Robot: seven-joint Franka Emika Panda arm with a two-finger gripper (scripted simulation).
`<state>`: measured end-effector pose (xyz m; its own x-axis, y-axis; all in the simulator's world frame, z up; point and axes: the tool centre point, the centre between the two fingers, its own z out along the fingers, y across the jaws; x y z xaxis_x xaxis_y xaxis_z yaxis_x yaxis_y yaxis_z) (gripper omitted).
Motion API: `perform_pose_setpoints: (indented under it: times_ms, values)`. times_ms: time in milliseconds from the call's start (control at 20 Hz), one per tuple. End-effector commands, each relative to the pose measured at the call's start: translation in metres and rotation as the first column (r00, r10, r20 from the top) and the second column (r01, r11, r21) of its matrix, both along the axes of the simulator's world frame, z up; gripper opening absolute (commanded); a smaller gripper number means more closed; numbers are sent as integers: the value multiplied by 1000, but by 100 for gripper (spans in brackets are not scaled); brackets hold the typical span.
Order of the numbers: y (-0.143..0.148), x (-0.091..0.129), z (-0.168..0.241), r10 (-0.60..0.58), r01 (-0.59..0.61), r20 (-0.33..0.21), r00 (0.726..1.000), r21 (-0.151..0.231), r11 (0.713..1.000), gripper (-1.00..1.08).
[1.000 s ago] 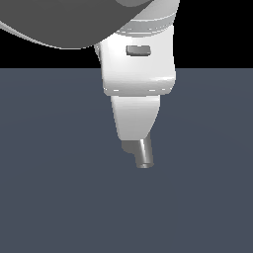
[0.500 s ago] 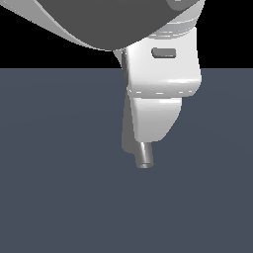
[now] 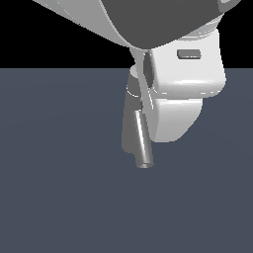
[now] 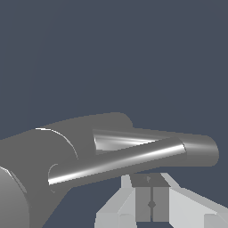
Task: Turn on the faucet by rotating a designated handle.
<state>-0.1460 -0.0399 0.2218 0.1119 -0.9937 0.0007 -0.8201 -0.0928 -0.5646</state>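
Observation:
The grey metal faucet [image 3: 129, 132] stands upright in the exterior view, with its slanted spout [image 3: 144, 148] pointing down towards the camera. In the wrist view the faucet body [image 4: 31, 164] fills one side and the thick spout [image 4: 200, 150] runs across. The handle [image 4: 116, 162], a thin bright rod, lies slanted in front of the spout. My white gripper [image 4: 151, 204] is shut and empty, its pads pressed together just beside the rod's outer half. I cannot tell if they touch. In the exterior view my gripper [image 3: 170, 129] hangs at the faucet's right, partly covering it.
The faucet stands on a plain dark blue-grey floor [image 3: 59, 197] that runs to a black background. My large white and grey arm [image 3: 148, 24] fills the top of the exterior view.
My gripper has moved steadily towards the exterior view's right, and the arm looms larger. More of the faucet body and spout now shows. The faucet has not visibly moved.

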Motion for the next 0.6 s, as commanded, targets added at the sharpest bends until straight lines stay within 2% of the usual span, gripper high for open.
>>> perform_pose_setpoints:
  times_ms: [0,200,250,550]
  values:
    - [-19,-2,-3,-35,35,-6,999,2,999,-100]
    - [-28,-2,-4,-36,36,-6,999,2,999,-100]
    - [-12,0,0,1,-1,0,1000,0,1000,-100]
    - [-32,13,7,-10,10,-2,1000,0,1000,-100]
